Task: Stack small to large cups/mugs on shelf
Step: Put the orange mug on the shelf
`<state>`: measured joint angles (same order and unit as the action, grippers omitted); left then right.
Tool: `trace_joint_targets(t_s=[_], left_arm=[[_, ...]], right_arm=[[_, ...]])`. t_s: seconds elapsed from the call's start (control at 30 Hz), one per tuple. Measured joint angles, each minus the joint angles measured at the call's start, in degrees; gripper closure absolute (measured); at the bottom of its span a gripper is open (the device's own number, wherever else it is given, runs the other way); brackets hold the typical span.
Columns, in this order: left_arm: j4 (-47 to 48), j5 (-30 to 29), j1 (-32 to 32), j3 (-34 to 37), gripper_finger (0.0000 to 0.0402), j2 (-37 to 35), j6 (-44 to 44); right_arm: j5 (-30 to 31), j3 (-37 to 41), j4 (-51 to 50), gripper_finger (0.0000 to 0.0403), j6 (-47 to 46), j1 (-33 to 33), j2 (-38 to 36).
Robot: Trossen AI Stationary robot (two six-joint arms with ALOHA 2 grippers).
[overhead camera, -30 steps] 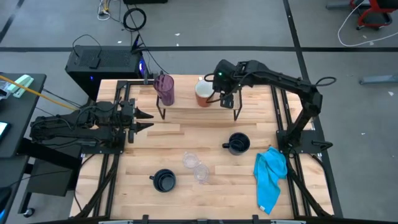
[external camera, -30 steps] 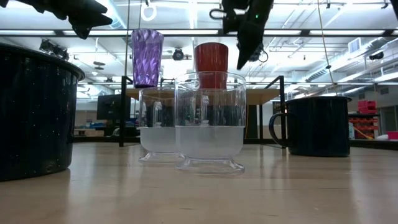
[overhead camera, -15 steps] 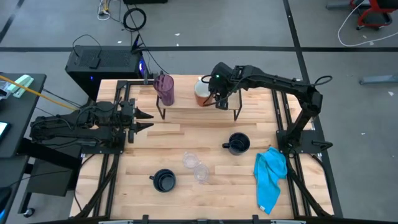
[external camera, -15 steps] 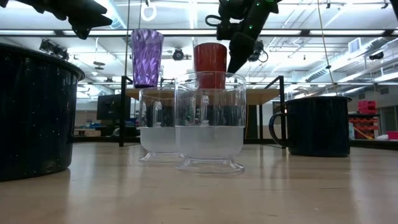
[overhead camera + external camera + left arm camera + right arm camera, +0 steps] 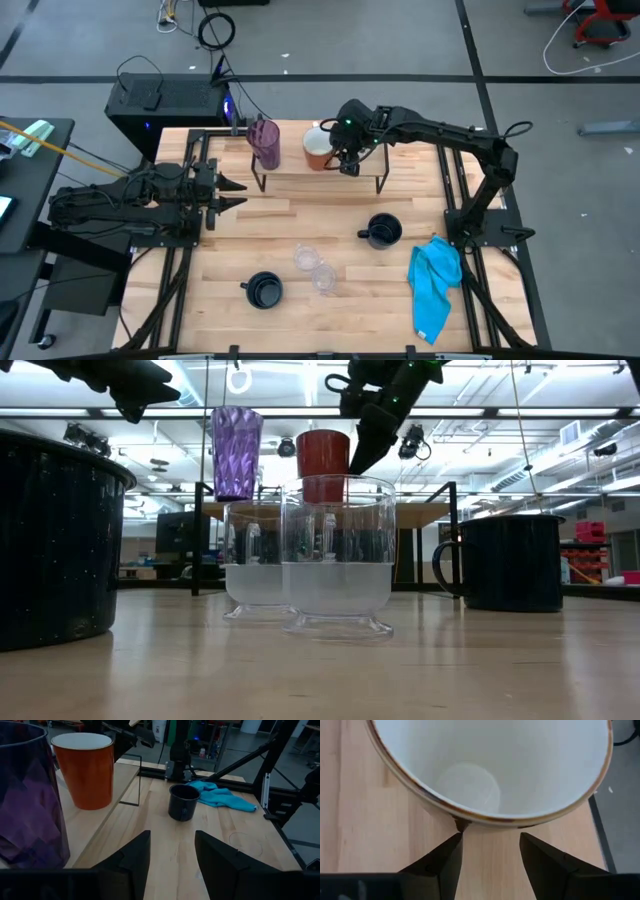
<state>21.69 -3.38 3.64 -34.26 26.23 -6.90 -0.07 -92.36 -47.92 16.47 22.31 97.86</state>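
Note:
On the shelf (image 5: 295, 166) at the table's far side stand a purple tumbler (image 5: 265, 142) and a mug (image 5: 318, 148), orange outside and white inside, both upright on their bases. My right gripper (image 5: 346, 160) is open at the mug's right side, slanting down. On the tabletop stand two black mugs (image 5: 380, 231) (image 5: 263, 290) and two small clear cups (image 5: 305, 258) (image 5: 323, 277). My left gripper (image 5: 236, 193) waits open at the table's left, pointing level toward the right. My right gripper stands with open fingers against the outside of the orange mug's wall, just under its rim (image 5: 460, 823), on the side toward the table's right. One fingertip (image 5: 455, 841) meets that wall below the rim at a slant. The mug stays upright on the shelf.
A blue cloth (image 5: 436, 280) lies near the table's right edge. The tabletop between the shelf and the clear cups is bare wood. A black box (image 5: 165, 100) sits on the floor beyond the far left corner.
My right gripper has gone toward the table's left, dipped a little and tipped further down. The orange mug has slid along the shelf toward the purple tumbler, staying upright.

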Motion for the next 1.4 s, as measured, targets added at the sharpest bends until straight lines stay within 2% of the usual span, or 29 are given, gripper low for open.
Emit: trace_joint_targets(t_s=[1.4], left_arm=[[0.0, 0.0, 0.0, 0.0, 0.0239, 0.0, 0.0]], right_arm=[[-5.0, 0.0, 8.7, 0.0206, 4.1, -1.1, 0.0]])
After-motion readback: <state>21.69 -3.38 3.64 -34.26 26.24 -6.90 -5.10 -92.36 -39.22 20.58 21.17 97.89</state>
